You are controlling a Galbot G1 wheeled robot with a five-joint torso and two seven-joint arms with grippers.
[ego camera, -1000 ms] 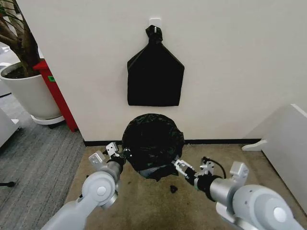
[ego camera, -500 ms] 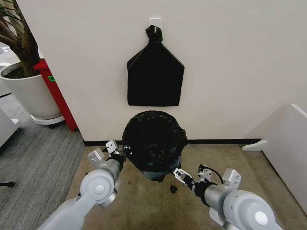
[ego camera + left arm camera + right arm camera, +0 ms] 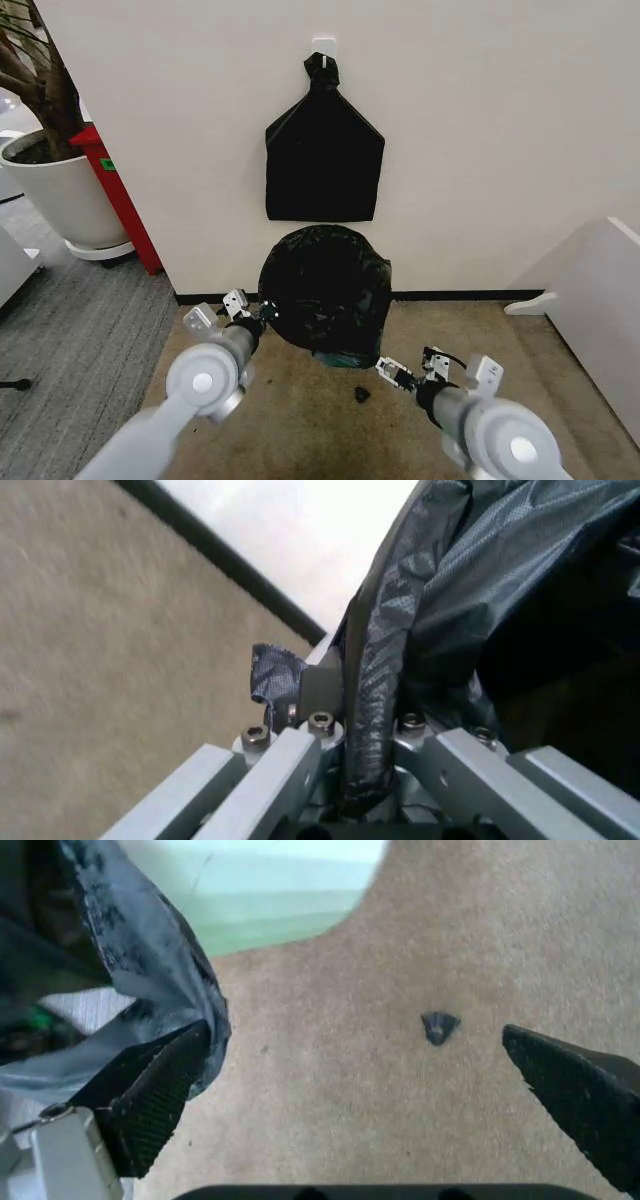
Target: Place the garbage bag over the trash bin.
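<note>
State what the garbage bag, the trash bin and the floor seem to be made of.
Garbage bag: thin plastic film, glossy black; it crinkles and catches highlights.
Trash bin: apparently smooth hard plastic, pale with a green tint; little of it is exposed.
Floor: looks like short-pile tan carpet, matte and finely textured.

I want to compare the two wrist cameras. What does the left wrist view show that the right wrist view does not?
Left wrist view: the left gripper shut on a fold of the garbage bag, with a dark baseboard behind.
Right wrist view: the right gripper open, a small dark scrap on the floor, and the trash bin.
Both show the black bag and tan carpet.
</note>
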